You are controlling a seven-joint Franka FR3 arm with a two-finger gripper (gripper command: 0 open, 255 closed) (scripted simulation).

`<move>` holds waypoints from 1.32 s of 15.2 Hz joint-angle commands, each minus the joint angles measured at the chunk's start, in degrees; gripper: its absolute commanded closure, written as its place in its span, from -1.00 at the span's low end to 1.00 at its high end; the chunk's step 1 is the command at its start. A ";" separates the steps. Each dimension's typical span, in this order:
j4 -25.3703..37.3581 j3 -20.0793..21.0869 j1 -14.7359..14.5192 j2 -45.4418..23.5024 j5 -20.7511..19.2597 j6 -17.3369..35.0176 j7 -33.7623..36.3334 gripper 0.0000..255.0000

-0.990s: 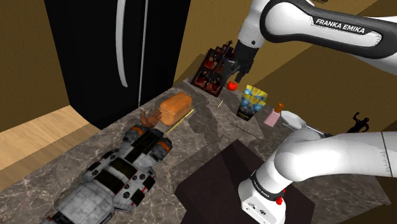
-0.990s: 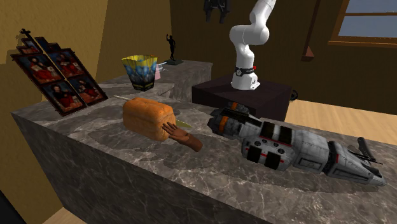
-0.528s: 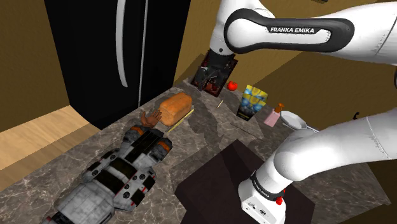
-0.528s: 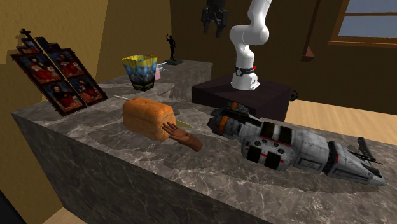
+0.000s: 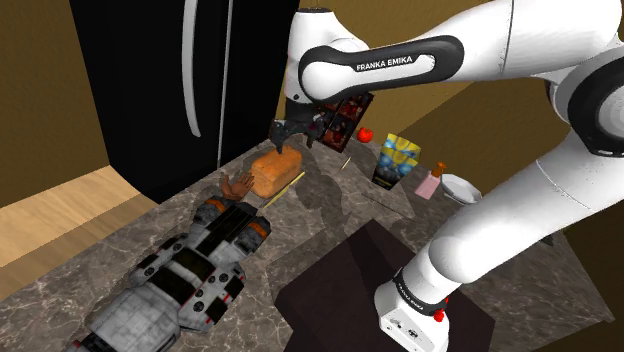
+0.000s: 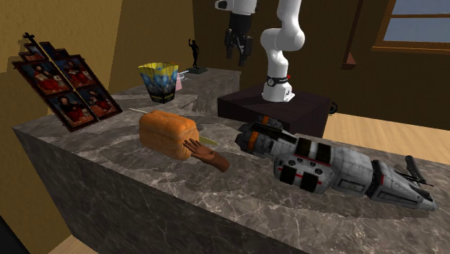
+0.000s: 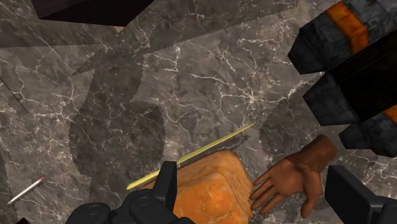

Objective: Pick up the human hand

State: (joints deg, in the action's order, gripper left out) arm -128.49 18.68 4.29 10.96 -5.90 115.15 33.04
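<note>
Human hand [image 7: 289, 183] beneath raised, wide-spread hand [image 7: 253, 172]

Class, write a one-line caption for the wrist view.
Open gripper hovers above a brown hand beside a bread loaf.

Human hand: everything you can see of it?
The human hand is brown-skinned and cut off past the wrist. It lies flat on the marble counter with digits spread. Its tips seem to touch the side of the bread loaf. Its wrist end points toward the grey spaceship model, apart from it. The gripper hangs above, fingers open, not touching.
</note>
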 commanded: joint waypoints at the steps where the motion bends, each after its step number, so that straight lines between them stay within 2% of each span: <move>1: 3.05 1.12 0.30 -5.04 -2.09 0.82 3.75 -1.00; 6: 11.61 2.17 -0.44 -18.00 -8.09 1.69 12.61 -1.00; 11: 22.29 0.94 -3.00 -30.90 -13.27 0.49 19.66 -1.00; 16: 35.39 -1.41 -6.32 -43.79 -16.51 -2.32 24.25 -1.00; 20: 48.41 -3.52 -9.09 -54.71 -17.74 -5.87 26.22 -1.00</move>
State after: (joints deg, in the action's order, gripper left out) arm -83.46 15.71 -4.11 -40.87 -23.33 110.12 58.75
